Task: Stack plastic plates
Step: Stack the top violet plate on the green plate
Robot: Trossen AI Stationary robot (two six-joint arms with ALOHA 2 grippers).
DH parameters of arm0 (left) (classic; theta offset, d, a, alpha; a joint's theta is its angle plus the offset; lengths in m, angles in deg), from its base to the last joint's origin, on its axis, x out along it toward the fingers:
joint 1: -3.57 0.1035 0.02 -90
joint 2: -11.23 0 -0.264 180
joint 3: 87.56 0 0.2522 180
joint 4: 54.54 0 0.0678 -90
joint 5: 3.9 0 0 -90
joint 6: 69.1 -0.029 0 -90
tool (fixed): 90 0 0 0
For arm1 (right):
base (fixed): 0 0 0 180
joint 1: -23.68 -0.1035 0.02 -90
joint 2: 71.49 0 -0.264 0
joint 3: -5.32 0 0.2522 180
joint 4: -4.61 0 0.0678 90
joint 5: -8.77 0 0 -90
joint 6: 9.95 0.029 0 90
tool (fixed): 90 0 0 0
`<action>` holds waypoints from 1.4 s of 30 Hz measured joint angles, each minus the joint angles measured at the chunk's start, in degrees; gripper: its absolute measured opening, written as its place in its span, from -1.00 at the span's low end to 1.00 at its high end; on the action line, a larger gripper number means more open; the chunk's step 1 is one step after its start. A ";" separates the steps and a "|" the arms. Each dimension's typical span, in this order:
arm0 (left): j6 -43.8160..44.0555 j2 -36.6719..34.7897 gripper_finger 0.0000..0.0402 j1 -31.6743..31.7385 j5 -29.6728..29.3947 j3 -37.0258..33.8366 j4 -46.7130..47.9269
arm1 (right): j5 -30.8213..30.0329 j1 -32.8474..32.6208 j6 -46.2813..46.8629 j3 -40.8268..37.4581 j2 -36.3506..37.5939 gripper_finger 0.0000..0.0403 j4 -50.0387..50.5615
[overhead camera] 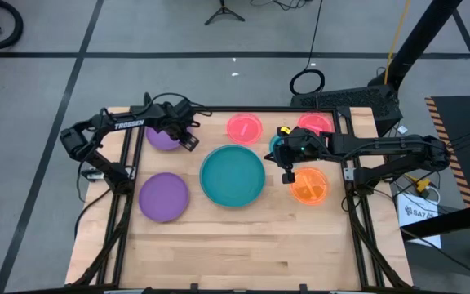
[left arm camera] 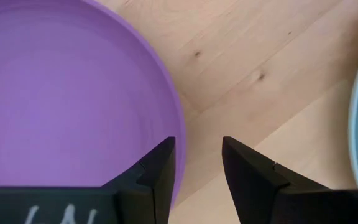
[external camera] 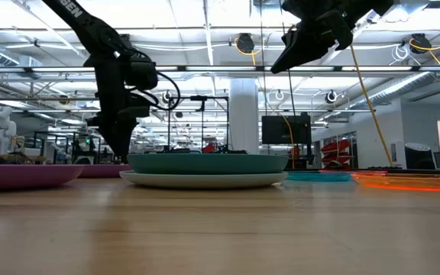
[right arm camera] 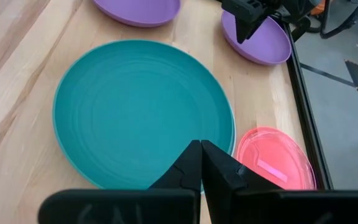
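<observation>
Your biggest piece, the teal plate (overhead camera: 232, 175), sits mid-table, already nested on a light blue plate (external camera: 205, 181) whose rim shows beneath it in the low view. Next down, two purple plates: one (overhead camera: 163, 197) toward the table's left edge, the other (overhead camera: 163, 138) nearer the far left corner. That's where your left gripper (overhead camera: 188, 139) is working, fingers spread, straddling the plate's rim with one finger over the purple and one over bare wood. Then the small ones along the far edge: a pink plate (overhead camera: 244, 128), a second pink plate (overhead camera: 313, 123) toward the far right corner, an orange plate (overhead camera: 309, 184) by the right edge, and a small blue plate (overhead camera: 277, 145) mostly hidden under your right arm. Your right gripper (overhead camera: 288, 173) hangs high between teal and orange, fingers pinched together on nothing. Watch the left pinch: the rim is thin and slick, so a shallow bite could let the plate tip or slide out mid-lift. Both arms converging on the teal stack would risk a collision.
</observation>
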 joint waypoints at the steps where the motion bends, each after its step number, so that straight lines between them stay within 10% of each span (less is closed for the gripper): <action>1: 0.02 0.07 -0.31 -0.11 -0.71 0.00 -0.22 | 0.00 0.00 0.04 0.00 0.00 -0.99 0.13; 23: -0.38 10.01 -0.33 -1.12 -6.16 -0.09 -4.03 | -0.02 0.00 0.88 0.01 -0.02 -0.99 0.40; 35: 0.21 9.81 -0.93 -3.42 -12.41 0.02 -2.96 | -0.17 0.00 0.88 0.01 -0.02 -0.99 0.40; 42: 0.46 7.23 -0.94 -6.97 -15.80 0.57 1.76 | -0.20 0.00 0.90 0.00 -0.02 -0.99 0.73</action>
